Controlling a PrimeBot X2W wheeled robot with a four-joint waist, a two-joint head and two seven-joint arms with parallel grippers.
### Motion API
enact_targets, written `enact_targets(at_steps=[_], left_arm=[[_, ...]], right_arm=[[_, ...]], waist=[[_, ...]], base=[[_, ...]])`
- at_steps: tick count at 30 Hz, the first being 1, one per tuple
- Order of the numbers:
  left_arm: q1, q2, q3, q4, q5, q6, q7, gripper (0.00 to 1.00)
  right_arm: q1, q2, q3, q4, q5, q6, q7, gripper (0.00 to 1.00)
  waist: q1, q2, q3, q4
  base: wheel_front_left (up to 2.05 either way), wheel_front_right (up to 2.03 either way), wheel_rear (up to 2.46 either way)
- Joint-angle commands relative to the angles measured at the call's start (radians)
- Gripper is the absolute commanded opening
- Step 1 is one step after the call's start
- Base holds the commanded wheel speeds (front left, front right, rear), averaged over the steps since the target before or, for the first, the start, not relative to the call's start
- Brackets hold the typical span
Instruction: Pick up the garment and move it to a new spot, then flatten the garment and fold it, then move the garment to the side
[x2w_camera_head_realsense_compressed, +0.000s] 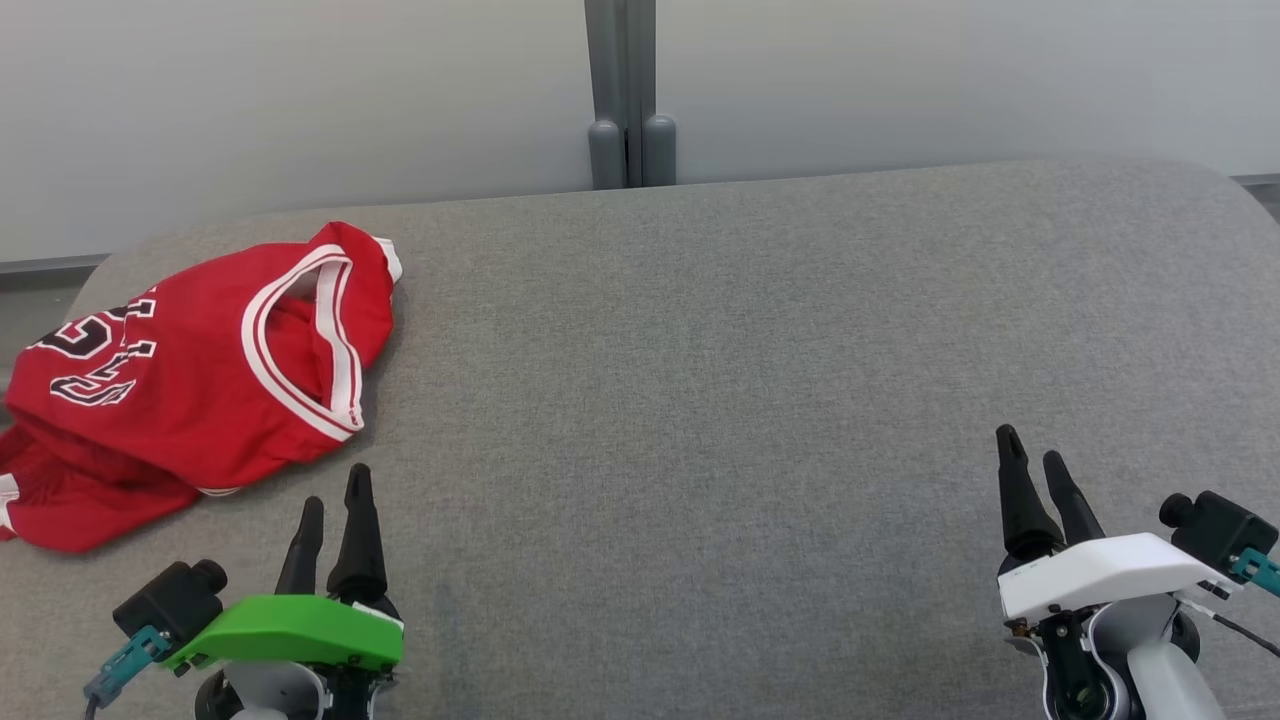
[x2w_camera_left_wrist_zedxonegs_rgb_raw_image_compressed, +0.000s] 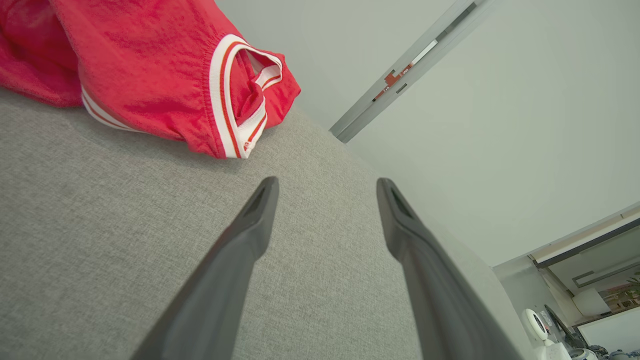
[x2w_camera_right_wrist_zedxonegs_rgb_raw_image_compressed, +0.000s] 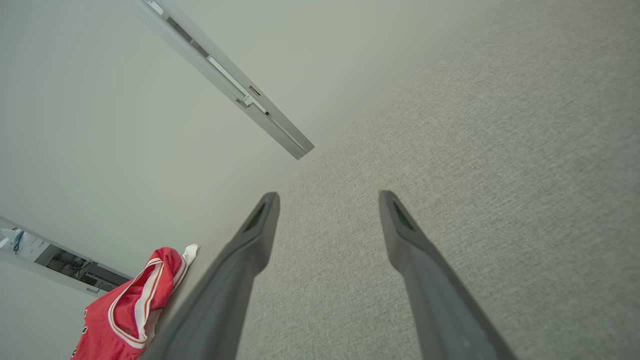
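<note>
A red jersey (x2w_camera_head_realsense_compressed: 190, 380) lies crumpled at the far left corner of the grey fabric-covered table (x2w_camera_head_realsense_compressed: 700, 350), spreading out to the table's left edge. It is bunched rather than flat, with loose folds piled under its near side. A white-and-red trimmed opening faces the middle of the table, and black-and-white lettering shows on the part nearest the left edge.

The left gripper (x2w_camera_head_realsense_compressed: 335, 487), under a green cover, sits by the near edge toward the left corner. Its two dark fingers are spread apart with nothing between them. Their tips stop just short of the jersey's near hem and do not touch it.

The right gripper (x2w_camera_head_realsense_compressed: 1028, 445), under a white cover, is over by the near right corner, well apart from the jersey. Its fingers are also spread wide and empty, pointing across bare grey cloth. I cannot tell whether either one rests on the cloth or hangs just above it.

Beyond the far edge stands a pale wall (x2w_camera_head_realsense_compressed: 300, 100) with a grey post (x2w_camera_head_realsense_compressed: 628, 90) near the middle.
</note>
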Motion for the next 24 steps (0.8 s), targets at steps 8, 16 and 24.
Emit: enact_targets(at_steps=[8,16,24], left_arm=[[-0.02,0.008,-0.021,-0.014,0.144,0.003,-0.031,1.0],[-0.013,0.009,-0.037,-0.018,0.232,0.004,-0.053,1.0],[-0.01,0.009,-0.049,-0.021,0.316,0.012,-0.075,1.0]], right_arm=[[-0.022,-0.007,0.009,-0.011,-0.131,0.004,-0.031,1.0],[-0.026,-0.008,0.012,0.003,-0.223,0.005,-0.053,1.0],[-0.029,-0.008,0.019,0.016,-0.314,0.005,-0.075,1.0]], waist=[[0.0,0.0,-0.001,0.002],[0.0,0.0,-0.008,0.001],[0.0,0.0,-0.011,0.002]], base=[[0.0,0.0,0.0],[0.0,0.0,0.0],[0.0,0.0,0.0]])
